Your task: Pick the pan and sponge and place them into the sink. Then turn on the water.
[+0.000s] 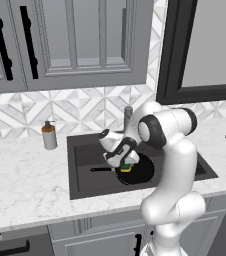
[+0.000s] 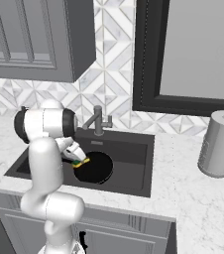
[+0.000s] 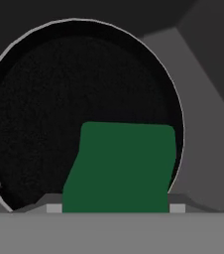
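Observation:
The black pan [image 1: 141,173] lies inside the dark sink [image 1: 81,150], right of the middle, its thin handle [image 1: 101,169] pointing left. My gripper [image 1: 125,163] hangs low over the pan's left rim, shut on the sponge [image 1: 126,168], green over yellow. From the right side the sponge [image 2: 81,162] sits at the pan's [image 2: 97,168] left edge in the sink [image 2: 131,163]. In the hand view the sponge's green top [image 3: 120,168] lies between the fingertips, over the pan's black floor [image 3: 59,99]. The grey faucet [image 1: 128,116] stands behind the basin; no water runs.
A brown-topped soap dispenser [image 1: 49,135] stands on the marble left of the sink. A grey cylinder [image 2: 219,144] stands on the counter to the right. The faucet [image 2: 98,120] with its side lever rises just behind my arm. Cabinets hang above.

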### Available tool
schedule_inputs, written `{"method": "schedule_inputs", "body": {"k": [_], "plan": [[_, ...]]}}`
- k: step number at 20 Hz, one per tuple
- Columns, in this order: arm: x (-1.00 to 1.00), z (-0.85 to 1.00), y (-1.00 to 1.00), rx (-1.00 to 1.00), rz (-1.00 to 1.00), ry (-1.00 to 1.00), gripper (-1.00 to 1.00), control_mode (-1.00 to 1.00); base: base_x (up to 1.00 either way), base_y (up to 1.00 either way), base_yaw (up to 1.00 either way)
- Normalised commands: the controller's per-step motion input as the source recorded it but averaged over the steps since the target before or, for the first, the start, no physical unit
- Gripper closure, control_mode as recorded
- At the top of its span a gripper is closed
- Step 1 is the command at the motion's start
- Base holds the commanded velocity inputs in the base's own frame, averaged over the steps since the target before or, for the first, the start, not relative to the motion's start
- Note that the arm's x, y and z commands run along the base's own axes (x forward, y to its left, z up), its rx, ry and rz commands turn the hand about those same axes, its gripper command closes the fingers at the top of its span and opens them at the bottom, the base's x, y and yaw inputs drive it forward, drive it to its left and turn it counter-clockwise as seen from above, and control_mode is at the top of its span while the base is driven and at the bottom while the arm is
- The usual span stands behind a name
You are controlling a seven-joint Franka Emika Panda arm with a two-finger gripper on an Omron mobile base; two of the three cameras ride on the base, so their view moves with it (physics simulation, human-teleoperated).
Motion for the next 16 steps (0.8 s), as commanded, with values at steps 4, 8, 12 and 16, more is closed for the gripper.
{"method": "schedule_inputs", "body": {"k": [4, 8, 12, 16], "plan": [[0.34, -0.31, 0.00, 0.00, 0.00, 0.00, 1.00, -1.00, 0.00, 0.00, 0.00], [0.25, -0.38, 0.00, -0.01, 0.00, 0.00, 1.00, -1.00, 0.00, 0.00, 0.00], [0.24, -0.36, 0.00, -0.01, 0.00, 0.00, 1.00, -1.00, 0.00, 0.00, 0.00], [0.25, -0.32, 0.00, 0.00, 0.00, 0.00, 1.00, -1.00, 0.00, 0.00, 0.00]]}}
